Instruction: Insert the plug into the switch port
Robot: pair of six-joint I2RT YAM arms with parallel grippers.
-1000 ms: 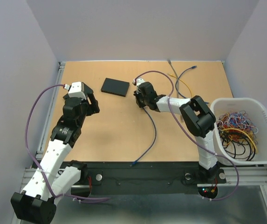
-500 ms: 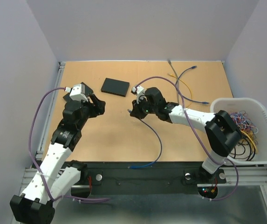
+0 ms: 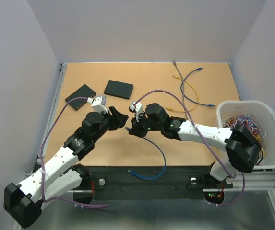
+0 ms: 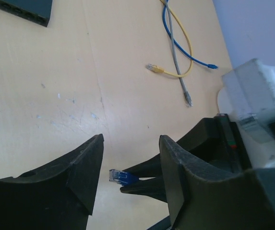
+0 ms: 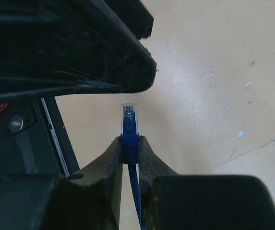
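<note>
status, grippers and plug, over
Right gripper shut on blue plug. Left gripper open, plug tip just outside its fingers, ungripped. Left black box and right black box apart behind, nothing plugged in.

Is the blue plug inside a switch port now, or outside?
Outside. The right gripper pinches the blue plug, close to the open left gripper; both black switches lie apart from it.

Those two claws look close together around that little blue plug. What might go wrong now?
The right claw grips the plug only by its back end, so it could twist or slip. The open left claw is very near and might bump it. The trailing blue cable could snag.
</note>
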